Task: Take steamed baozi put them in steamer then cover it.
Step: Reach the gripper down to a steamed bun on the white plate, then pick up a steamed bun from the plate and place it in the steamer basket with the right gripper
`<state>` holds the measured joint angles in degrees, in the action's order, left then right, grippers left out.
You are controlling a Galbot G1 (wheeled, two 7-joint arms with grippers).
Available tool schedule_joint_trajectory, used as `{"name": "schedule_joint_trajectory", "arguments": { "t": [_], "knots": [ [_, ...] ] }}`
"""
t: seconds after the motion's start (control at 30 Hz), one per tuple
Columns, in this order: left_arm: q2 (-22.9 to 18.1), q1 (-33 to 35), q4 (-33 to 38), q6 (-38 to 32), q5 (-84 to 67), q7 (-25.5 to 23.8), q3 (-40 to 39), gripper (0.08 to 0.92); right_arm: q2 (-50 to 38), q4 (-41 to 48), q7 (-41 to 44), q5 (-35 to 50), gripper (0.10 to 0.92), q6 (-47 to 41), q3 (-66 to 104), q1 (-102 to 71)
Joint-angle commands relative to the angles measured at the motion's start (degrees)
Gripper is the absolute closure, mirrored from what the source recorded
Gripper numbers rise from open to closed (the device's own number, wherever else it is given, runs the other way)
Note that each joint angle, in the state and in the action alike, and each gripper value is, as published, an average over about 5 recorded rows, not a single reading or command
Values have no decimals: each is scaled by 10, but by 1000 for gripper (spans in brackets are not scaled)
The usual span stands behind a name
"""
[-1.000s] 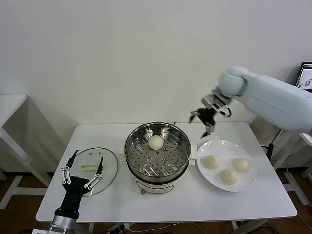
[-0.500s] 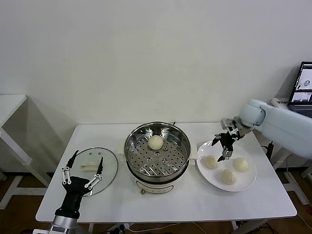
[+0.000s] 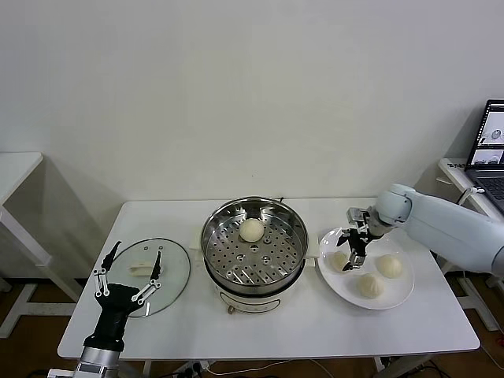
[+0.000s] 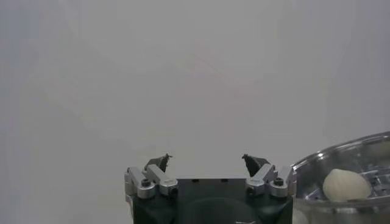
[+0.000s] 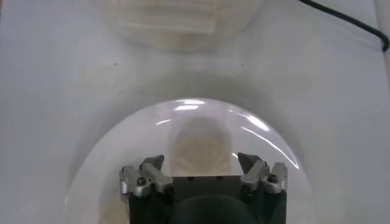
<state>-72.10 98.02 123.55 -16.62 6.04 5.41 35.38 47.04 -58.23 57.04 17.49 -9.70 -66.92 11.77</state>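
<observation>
The shiny steamer [image 3: 253, 250] stands mid-table with one baozi [image 3: 252, 230] on its perforated tray. Three more baozi lie on a white plate [image 3: 398, 298] to its right. My right gripper [image 3: 353, 253] is open and hangs low over the plate's left baozi [image 3: 339, 261]. In the right wrist view that baozi [image 5: 201, 145] lies between the spread fingers of the right gripper [image 5: 201, 164]. The glass cover [image 3: 169, 272] lies flat at the table's left. My left gripper [image 3: 138, 250] stands open near it, pointing roughly level and holding nothing. The left wrist view shows the left gripper [image 4: 207, 161] and the steamer [image 4: 359, 149].
The other two plate baozi [image 3: 389, 265] [image 3: 368, 285] lie right of the gripper. A black cable [image 5: 344, 27] runs behind the steamer's white base [image 5: 177, 24]. A second white table [image 3: 14, 169] stands far left, and a laptop [image 3: 490, 142] at the far right.
My right arm swung from above the steamer's right rim over to the plate and came down over the left baozi. The left gripper barely moved.
</observation>
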Motion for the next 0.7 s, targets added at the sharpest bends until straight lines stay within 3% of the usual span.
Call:
{"name": "schedule_joint_trajectory", "arguments": {
  "t": [0.03, 0.23, 0.53, 0.7],
  "knots": [
    [0, 2, 1, 2, -1, 0, 0, 177, 17, 31, -12, -12, 203, -3, 11, -22],
    [-1, 2, -1, 2, -1, 0, -1, 177, 18, 40, -5, -19, 238, -2, 12, -22],
    [0, 1, 2, 2, -3, 1, 2, 177, 16, 32, 15, -24, 389, -2, 13, -11],
    [1, -1, 5, 3, -6, 1, 5, 177, 8, 3, 72, -34, 411, 3, 5, 54]
  ]
}}
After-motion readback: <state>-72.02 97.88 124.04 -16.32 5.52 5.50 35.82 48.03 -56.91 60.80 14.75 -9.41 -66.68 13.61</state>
